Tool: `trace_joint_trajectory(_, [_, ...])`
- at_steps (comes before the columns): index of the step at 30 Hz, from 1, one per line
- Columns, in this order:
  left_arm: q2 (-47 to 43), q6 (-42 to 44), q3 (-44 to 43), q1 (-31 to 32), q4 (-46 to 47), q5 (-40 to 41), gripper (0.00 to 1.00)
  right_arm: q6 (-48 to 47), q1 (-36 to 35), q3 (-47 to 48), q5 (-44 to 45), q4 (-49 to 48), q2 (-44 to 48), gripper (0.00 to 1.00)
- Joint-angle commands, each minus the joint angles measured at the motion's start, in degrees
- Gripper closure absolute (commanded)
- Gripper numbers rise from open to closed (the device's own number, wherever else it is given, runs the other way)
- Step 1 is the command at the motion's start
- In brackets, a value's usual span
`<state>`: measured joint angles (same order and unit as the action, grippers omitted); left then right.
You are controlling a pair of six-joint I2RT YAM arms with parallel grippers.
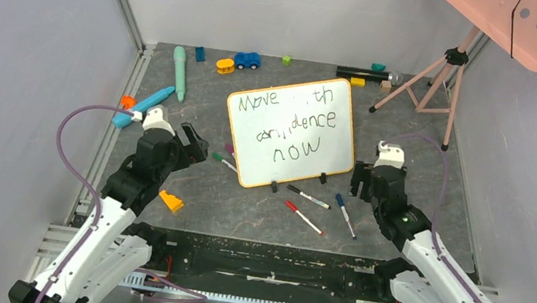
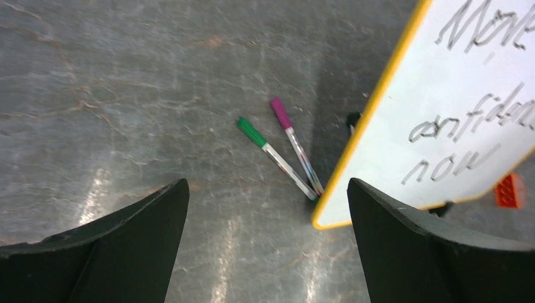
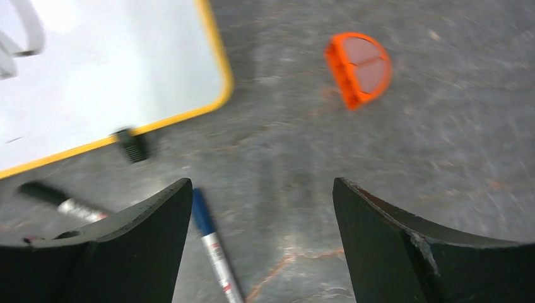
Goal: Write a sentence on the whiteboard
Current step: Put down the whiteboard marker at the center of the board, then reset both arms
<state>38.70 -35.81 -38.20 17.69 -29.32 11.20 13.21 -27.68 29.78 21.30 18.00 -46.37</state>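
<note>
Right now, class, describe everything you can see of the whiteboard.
The whiteboard is a smooth white rectangle with a thin orange frame, rounded corners and two small black feet on its near edge. It rests askew on the grey table, bearing wobbly dark lettering: "Move", a smudged word, "confidence now".

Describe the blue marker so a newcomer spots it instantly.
Find the orange-framed whiteboard. Three markers lie before its near edge; the blue marker is rightmost, closest to the right gripper. Blue cap, unlike the black marker and red marker beside it.

Whiteboard (image 1: 290,131) centre; three markers (image 1: 303,217) before it; toys (image 1: 246,60), seemingly, behind.
</note>
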Motion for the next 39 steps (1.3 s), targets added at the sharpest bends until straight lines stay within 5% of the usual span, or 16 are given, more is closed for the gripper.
trace_joint_trajectory(1, [-0.96,3.66,3.19,-0.12,9.14,8.66,0.00,2.88,7.09,-3.02,8.89,-3.90,-0.51,0.18])
trace_joint_trajectory(6, [1.68,9.37,7.14,-0.28,16.78,11.64,0.00,3.08,14.58,-6.58,11.77,-8.83,-2.18,0.18])
trace_joint_trajectory(16, [19.46,16.85,14.20,-8.58,42.80,9.15,0.00,-6.74,17.22,-15.04,21.50,-42.52,-17.23,0.23])
trace_joint_trajectory(19, [24.62,27.19,12.28,-9.03,47.69,5.66,0.00,-9.82,17.43,-19.00,21.40,-53.56,-21.16,0.19])
trace_joint_trajectory(22, [28.13,32.38,12.74,-10.11,54.13,5.69,0.00,-11.40,19.96,-22.34,13.53,-64.02,-23.86,0.16])
trace_joint_trajectory(29, [33.98,27.18,20.49,-15.50,71.24,-0.25,0.00,-21.32,21.11,-22.41,-0.83,-74.24,-29.81,0.15])
trace_joint_trajectory(37, [38.24,31.61,17.63,-15.59,73.01,-1.93,0.00,-21.88,23.55,-29.26,-7.84,-86.62,-29.84,0.16])
trace_joint_trajectory(39, [40.12,32.18,18.77,-15.61,77.74,-1.72,0.00,-22.42,23.56,-33.66,-8.27,-94.25,-31.34,0.02])
